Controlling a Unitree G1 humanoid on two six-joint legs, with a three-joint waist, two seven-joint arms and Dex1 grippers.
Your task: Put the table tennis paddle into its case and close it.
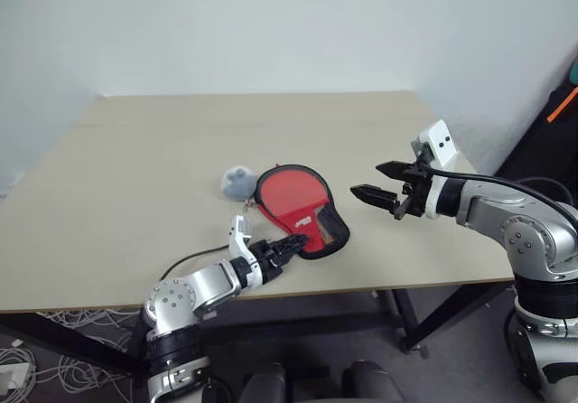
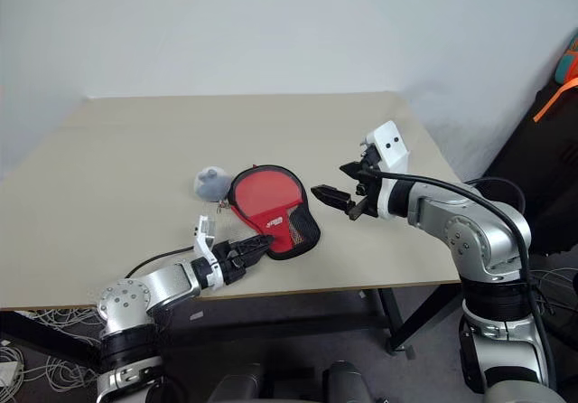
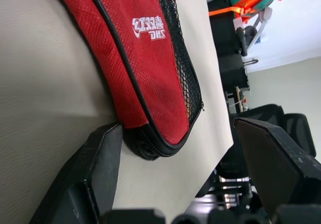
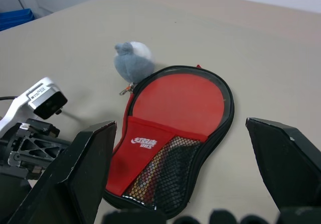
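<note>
Head-camera view: a red case [image 1: 298, 208] lies flat on a beige table [image 1: 135, 177], its round end toward the far side and its black mesh end toward the near edge. The zip looks shut round the whole outline, and the paddle's red face can be seen through the clear window. A small grey-and-white plush ball [image 1: 238, 181] rests on the table just beside the case's round end.

At the near edge, the left gripper [image 1: 291, 245] sits low by the mesh end, its black fingers spread with nothing between them. In the left wrist view one finger [image 3: 95, 169] lies on the table surface close against the case's black trim. The right gripper [image 1: 377, 180] hangs above the table, off to the right of the case and clear of it, fingers wide apart and holding nothing.
</note>
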